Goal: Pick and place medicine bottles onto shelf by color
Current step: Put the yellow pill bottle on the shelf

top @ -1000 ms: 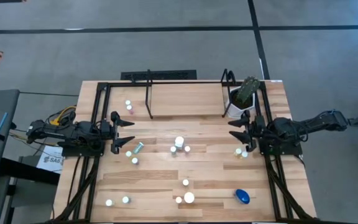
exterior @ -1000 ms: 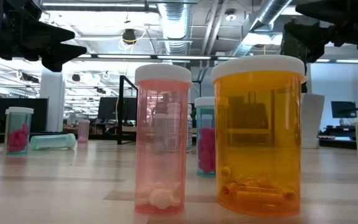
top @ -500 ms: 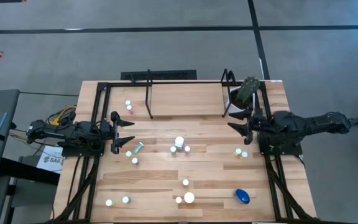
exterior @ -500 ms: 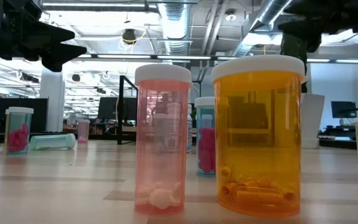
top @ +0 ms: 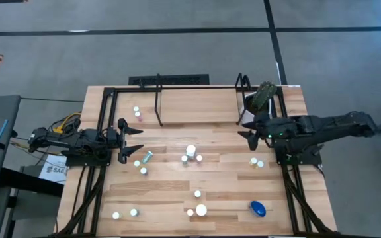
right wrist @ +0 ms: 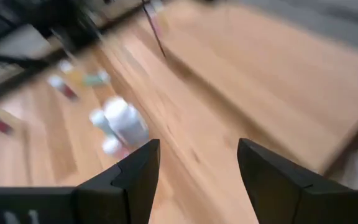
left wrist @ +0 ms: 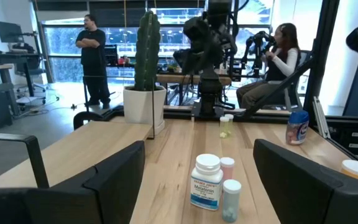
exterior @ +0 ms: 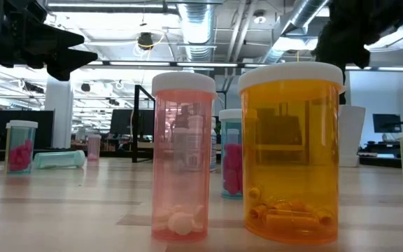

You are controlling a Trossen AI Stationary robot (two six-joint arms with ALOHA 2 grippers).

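Reach step, judging by the layout: bottles scattered across surface (top: 177, 182), none on shelf (top: 197, 102). Right claw (top: 249, 134) empty, jaws well apart, hovering inboard of plant pot (top: 251, 114). Left claw (top: 129, 141) idle at left edge, partly open, holding nothing. Next: drop over white bottle cluster (top: 191, 154), close on one.

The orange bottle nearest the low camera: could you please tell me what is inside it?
Inside the orange bottle, small orange pills lie in a loose heap at the bottom; the rest looks empty. Its white cap hides anything at the very top.
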